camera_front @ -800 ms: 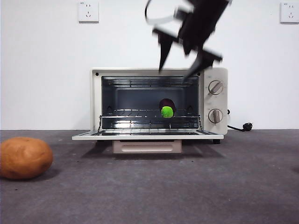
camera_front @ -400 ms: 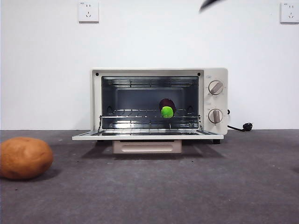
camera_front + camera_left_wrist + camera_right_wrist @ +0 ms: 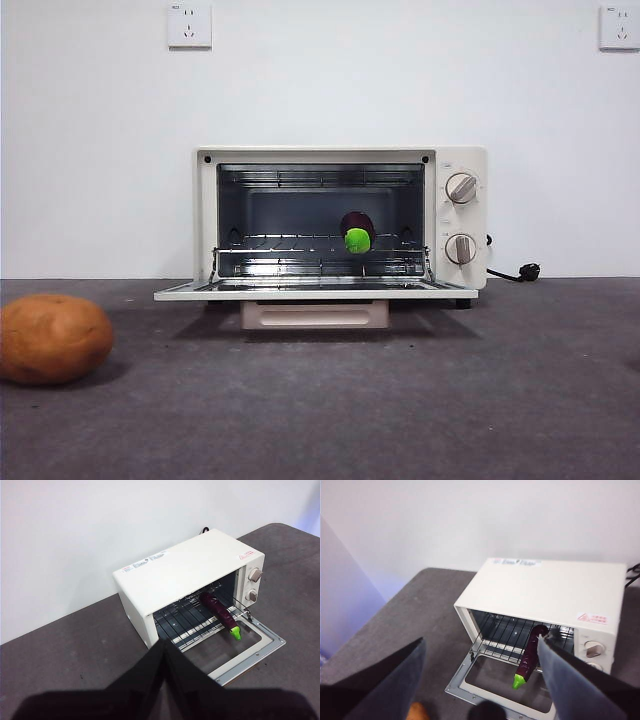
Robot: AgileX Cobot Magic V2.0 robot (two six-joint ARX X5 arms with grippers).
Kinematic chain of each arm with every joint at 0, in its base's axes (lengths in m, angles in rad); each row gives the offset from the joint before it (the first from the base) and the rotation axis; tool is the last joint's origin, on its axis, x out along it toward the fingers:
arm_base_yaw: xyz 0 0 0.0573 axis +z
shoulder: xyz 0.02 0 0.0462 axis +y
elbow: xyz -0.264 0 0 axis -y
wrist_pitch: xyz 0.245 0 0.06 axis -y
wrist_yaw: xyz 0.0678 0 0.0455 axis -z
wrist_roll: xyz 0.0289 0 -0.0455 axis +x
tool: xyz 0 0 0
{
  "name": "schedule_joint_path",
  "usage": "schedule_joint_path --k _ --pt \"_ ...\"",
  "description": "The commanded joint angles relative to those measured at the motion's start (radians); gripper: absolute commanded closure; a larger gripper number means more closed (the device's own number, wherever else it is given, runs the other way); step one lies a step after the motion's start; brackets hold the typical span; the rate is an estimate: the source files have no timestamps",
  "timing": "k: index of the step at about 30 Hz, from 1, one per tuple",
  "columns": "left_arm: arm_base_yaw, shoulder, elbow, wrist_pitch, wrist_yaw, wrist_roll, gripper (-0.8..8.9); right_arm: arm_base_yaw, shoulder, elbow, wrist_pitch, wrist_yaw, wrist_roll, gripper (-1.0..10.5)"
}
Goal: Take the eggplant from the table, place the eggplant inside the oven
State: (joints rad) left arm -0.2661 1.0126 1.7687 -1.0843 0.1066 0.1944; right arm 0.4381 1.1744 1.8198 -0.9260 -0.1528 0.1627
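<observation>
Resting inside the oven [image 3: 340, 222] — the eggplant [image 3: 357, 232] is laid lengthwise on the wire rack [image 3: 300, 243], toward the knob side, with its green stem cap pointing out over the lowered door [image 3: 315, 291].

Step in hand: placement is judged complete; the eggplant is off the table [image 3: 400, 400] and nothing grips it.

Right gripper [image 3: 480, 680]: held high above and in front of the oven, jaws spread wide and empty. In the right wrist view the eggplant [image 3: 530, 656] is seen between them only by perspective, well below.

Left gripper [image 3: 165, 665]: raised off to the side, jaws pressed together, nothing held. The eggplant [image 3: 220, 614] and the oven [image 3: 185, 575] are seen from there at an angle.

Next move: none is strictly called for by the task as worded. If the door were to be shut, the stem cap would first need checking — it sits at or just past the rack's front edge and might foul the door.

Other items:
- Potato [image 3: 52, 338], round and brown, on the table well apart from the oven; not part of the task.
- Two knobs [image 3: 461, 188] on the oven's panel.
- Power plug [image 3: 527, 271] and cord behind the oven.
- Wall sockets [image 3: 189, 24], high on the white wall.

Obstructions: none is seen between the grippers and the oven mouth.
</observation>
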Motion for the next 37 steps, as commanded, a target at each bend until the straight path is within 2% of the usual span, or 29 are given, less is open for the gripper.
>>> schedule_joint_path --k 1,10,13,22,37 --pt "-0.004 -0.002 -0.005 0.008 -0.003 0.011 8.19 0.001 -0.045 0.002 -0.012 0.009 -0.037 5.7" --pt "-0.004 -0.002 -0.005 0.007 -0.003 0.011 8.19 0.001 -0.113 0.002 -0.056 0.015 -0.044 5.8" --pt "-0.004 -0.002 -0.005 0.007 -0.003 0.011 8.19 0.001 -0.113 0.002 -0.076 0.014 -0.05 7.2" --pt "-0.003 0.012 -0.005 0.007 -0.003 0.012 8.19 0.001 -0.112 0.002 -0.105 0.011 -0.091 9.6" --pt "0.029 0.129 -0.006 0.027 -0.003 0.019 8.2 0.001 -0.126 0.002 -0.187 -0.008 -0.113 9.6"
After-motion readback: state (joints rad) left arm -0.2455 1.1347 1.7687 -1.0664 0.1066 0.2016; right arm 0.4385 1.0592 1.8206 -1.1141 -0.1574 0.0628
